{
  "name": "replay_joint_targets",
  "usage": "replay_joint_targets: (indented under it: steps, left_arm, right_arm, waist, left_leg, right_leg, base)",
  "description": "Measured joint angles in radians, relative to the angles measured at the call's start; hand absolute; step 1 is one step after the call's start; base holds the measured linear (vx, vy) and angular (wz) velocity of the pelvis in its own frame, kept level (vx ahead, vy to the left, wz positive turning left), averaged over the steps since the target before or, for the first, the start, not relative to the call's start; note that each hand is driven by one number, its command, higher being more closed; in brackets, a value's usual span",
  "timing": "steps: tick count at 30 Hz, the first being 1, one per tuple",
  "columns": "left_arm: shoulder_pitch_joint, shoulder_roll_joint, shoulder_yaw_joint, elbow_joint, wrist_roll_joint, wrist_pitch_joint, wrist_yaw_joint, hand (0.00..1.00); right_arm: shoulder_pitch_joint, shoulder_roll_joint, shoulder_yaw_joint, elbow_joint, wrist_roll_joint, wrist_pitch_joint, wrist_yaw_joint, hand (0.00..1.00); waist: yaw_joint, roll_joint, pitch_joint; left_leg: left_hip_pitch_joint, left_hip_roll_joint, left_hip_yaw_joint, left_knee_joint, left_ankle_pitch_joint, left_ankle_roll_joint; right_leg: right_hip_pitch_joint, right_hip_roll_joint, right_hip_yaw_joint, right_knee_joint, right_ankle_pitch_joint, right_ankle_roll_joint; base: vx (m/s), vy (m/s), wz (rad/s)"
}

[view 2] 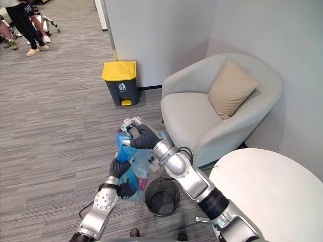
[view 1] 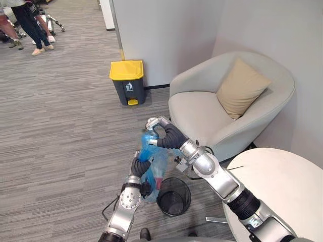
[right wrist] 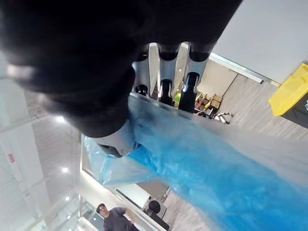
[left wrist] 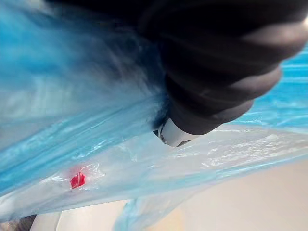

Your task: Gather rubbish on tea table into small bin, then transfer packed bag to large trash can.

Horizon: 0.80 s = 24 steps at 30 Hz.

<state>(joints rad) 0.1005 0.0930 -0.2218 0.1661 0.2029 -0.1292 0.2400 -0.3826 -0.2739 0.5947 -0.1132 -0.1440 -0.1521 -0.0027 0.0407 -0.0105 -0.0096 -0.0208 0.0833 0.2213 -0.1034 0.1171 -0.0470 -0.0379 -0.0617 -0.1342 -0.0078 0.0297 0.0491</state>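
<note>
A translucent blue rubbish bag (view 1: 151,151) hangs in the air just left of the small black mesh bin (view 1: 174,196) on the floor. My right hand (view 1: 160,132) is opening at the gathered top of the bag; in the right wrist view its fingers (right wrist: 166,86) and thumb stand apart at the blue film (right wrist: 202,163). My left hand (view 1: 140,165) is lower down, shut on the bag's middle. The left wrist view has a small red piece (left wrist: 77,179) inside the bag. The large trash can (view 1: 127,80), dark grey with a yellow lid, stands by the wall farther ahead.
A pale armchair (view 1: 202,113) with a tan cushion (view 1: 241,86) sits to the right of the bag. The round white table (view 1: 282,191) is at the lower right. People (view 1: 30,25) stand far off at the upper left. Grey carpet lies between me and the large can.
</note>
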Motion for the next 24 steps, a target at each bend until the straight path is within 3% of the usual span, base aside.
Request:
replay_joint_targets:
  steps: [10, 14, 19, 24]
  left_arm:
    - [0.013, 0.008, 0.043, -0.057, -0.035, 0.011, 0.003, 1.00]
    - [0.014, 0.006, 0.078, -0.057, -0.036, 0.013, 0.004, 1.00]
    - [0.027, 0.004, 0.125, -0.062, -0.046, 0.016, 0.005, 1.00]
    - [0.069, -0.025, 0.230, -0.079, -0.088, 0.019, 0.007, 1.00]
  right_arm:
    - [0.000, -0.110, -0.009, -0.028, -0.179, -0.030, -0.054, 0.00]
    - [0.045, -0.129, -0.089, -0.030, -0.212, -0.036, -0.074, 0.00]
    - [0.150, -0.122, -0.198, -0.077, -0.210, -0.037, -0.091, 0.00]
    - [0.322, -0.031, -0.363, -0.101, -0.132, -0.035, -0.099, 0.00]
  waist:
    - [0.002, 0.000, 0.000]
    - [0.002, 0.000, 0.000]
    - [0.002, 0.000, 0.000]
    - [-0.002, 0.000, 0.000]
  left_leg:
    - [0.000, -0.001, -0.002, 0.000, 0.000, 0.000]
    - [0.001, -0.002, -0.004, 0.000, 0.001, 0.001]
    - [0.001, -0.003, -0.005, 0.000, 0.001, 0.001]
    - [0.001, -0.004, -0.007, -0.001, 0.000, 0.001]
  right_leg:
    - [0.002, -0.001, -0.002, 0.001, 0.000, 0.000]
    - [0.008, -0.002, -0.005, 0.002, 0.000, 0.000]
    - [0.008, -0.003, -0.006, 0.001, -0.001, 0.000]
    - [0.004, -0.005, -0.007, 0.002, -0.009, 0.008]
  base:
    - [0.00, 0.000, 0.00]
    - [0.00, 0.000, 0.00]
    - [0.00, 0.000, 0.00]
    - [0.00, 0.000, 0.00]
